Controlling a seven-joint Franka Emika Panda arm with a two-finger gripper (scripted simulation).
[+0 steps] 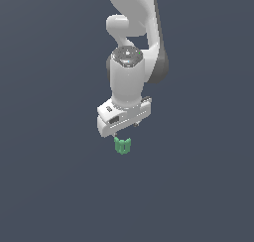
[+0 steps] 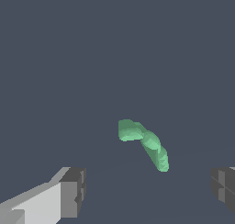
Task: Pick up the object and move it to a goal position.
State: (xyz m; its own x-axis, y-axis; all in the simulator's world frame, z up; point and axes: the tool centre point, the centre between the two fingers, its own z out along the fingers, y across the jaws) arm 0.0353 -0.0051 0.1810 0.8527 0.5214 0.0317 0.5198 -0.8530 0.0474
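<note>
The object [image 1: 122,146] is a small bright-green piece with a notched top, resting on the dark grey floor. In the exterior view it shows just under the white hand of my gripper [image 1: 120,136]. In the wrist view the object [image 2: 144,142] appears as a curved green shape beyond the fingertips, roughly centred on the gap. My gripper [image 2: 149,189] is open, its two dark pads [image 2: 75,191] set wide apart with nothing between them. It does not touch the object.
A uniform dark grey floor [image 1: 49,186] surrounds the object on every side. The white arm [image 1: 131,37] rises above the hand toward the top of the exterior view.
</note>
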